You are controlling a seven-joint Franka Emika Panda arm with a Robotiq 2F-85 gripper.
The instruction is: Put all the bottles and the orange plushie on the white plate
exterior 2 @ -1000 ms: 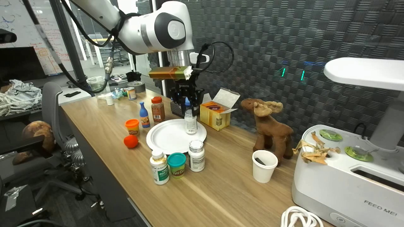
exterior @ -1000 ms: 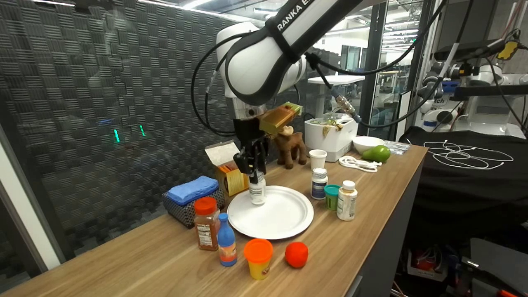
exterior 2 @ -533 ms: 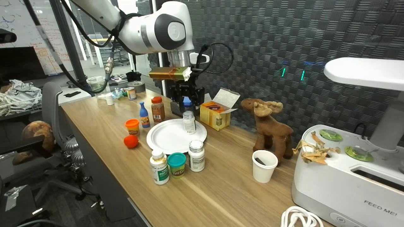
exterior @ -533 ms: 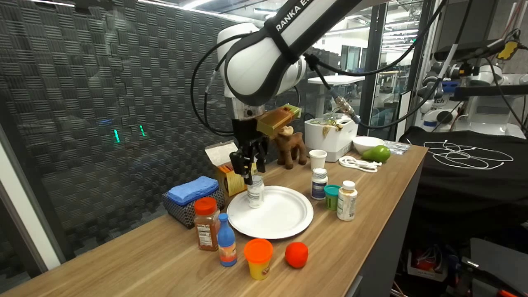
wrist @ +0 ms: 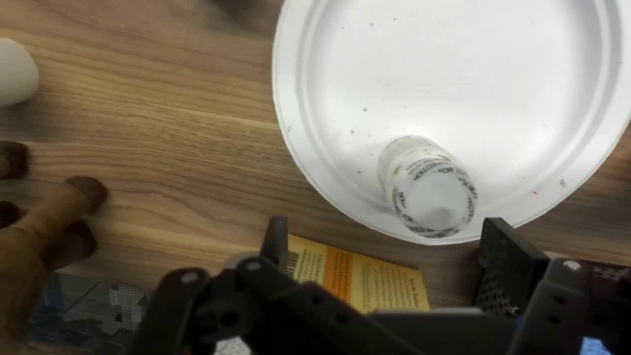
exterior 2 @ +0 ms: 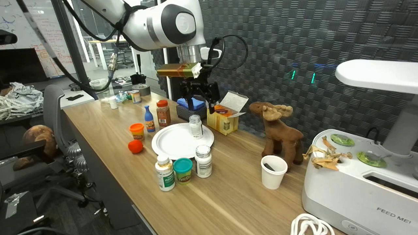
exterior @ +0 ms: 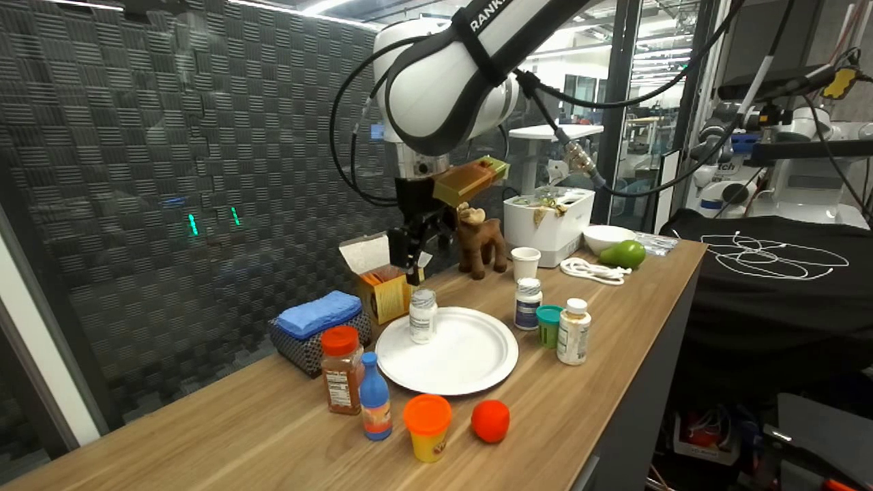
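Note:
A white bottle (exterior: 423, 317) stands on the white plate (exterior: 470, 361), close to the rim by the yellow box. Just above it my gripper (exterior 2: 201, 109) is open; in the wrist view nothing lies between its fingers (wrist: 510, 251), and the bottle's cap shows beyond the tips. Two more white bottles stand on the table, one with a blue label (exterior: 527, 307) and one with a green label (exterior 2: 166, 176). A blue bottle (exterior: 375, 402) and a red-lidded spice bottle (exterior: 341, 382) are beside the plate. An orange-red round thing (exterior: 490, 421) may be the orange plushie; I cannot tell.
Play-doh tubs, one orange-lidded (exterior: 427, 429) and one teal-lidded (exterior 2: 183, 169), stand near the plate. Behind it are an open yellow box (exterior 2: 223, 120) and a dark basket with a blue cloth (exterior: 320, 314). A brown moose plushie (exterior 2: 281, 130) and paper cup (exterior 2: 273, 173) stand farther off.
The fingers have spread and let go of the white bottle, which has settled on the plate. My gripper has risen away from it.

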